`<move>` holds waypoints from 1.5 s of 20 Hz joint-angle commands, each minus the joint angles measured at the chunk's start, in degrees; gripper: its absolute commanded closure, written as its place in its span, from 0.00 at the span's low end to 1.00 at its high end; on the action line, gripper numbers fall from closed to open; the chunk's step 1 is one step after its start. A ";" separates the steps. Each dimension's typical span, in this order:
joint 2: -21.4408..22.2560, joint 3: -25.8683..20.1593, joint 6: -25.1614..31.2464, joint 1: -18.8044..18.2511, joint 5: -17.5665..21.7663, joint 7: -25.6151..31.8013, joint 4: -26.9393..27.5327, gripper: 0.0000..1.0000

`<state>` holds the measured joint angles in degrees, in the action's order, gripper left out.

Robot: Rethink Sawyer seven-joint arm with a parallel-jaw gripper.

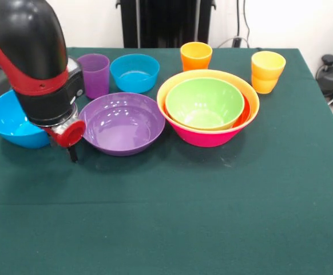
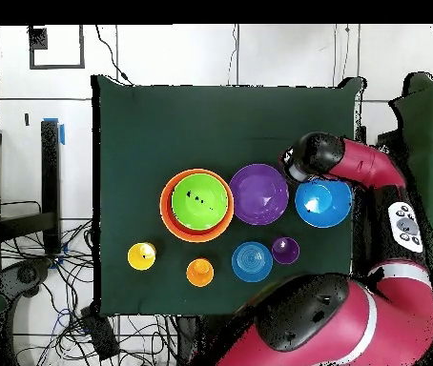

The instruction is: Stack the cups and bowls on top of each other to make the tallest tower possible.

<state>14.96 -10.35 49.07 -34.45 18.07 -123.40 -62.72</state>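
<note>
Landmark: purple bowl [image 1: 122,122], upright on the green worktop [image 1: 212,212], nothing in it.
Tower: pink bowl [image 1: 207,136] just beside the purple bowl, holding an orange bowl [image 1: 252,98], a red-orange bowl whose rim shows inside that, and a green bowl [image 1: 205,103] innermost.
Blue bowl [image 1: 9,121]: on the other side of the purple bowl from the tower, just beside it, partly hidden by the arm.
Small blue bowl [image 1: 134,72]: behind the purple bowl, near it.
Purple cup [image 1: 94,75]: upright, just beside the small blue bowl, behind the purple bowl.
Orange cup [image 1: 195,55]: behind the tower, apart from it.
Yellow cup [image 1: 267,71]: beyond the tower, on the far side from the purple bowl; it looks like two cups nested.
End effector [image 1: 69,140]: low, between the blue bowl and the purple bowl, at the purple bowl's rim; I cannot tell whether it is wide or narrow.
</note>
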 commanded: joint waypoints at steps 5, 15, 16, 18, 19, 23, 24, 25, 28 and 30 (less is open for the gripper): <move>1.60 -5.05 -1.04 -2.92 2.96 14.16 -3.65 0.00; 0.93 -5.87 -0.85 -3.60 3.40 14.11 -3.12 0.00; 1.11 -5.86 -0.90 -3.58 3.45 14.04 -3.32 0.00; 1.57 -5.72 -0.43 -3.41 3.40 13.81 -3.45 0.00; 1.93 -5.65 -0.10 -3.28 3.31 13.66 -3.60 0.00; 3.51 -5.27 0.99 -2.83 2.99 13.00 -4.56 0.00; 3.48 -5.27 0.83 -2.79 3.02 12.92 -4.65 0.00; 3.45 -5.27 0.68 -2.75 3.06 12.83 -4.73 0.00; 3.30 -5.31 0.36 -2.77 3.13 12.69 -4.84 0.00; 3.76 -5.22 1.18 -2.72 3.02 12.79 -4.78 0.00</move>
<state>18.11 -11.02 49.07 -38.66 18.23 -123.40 -63.87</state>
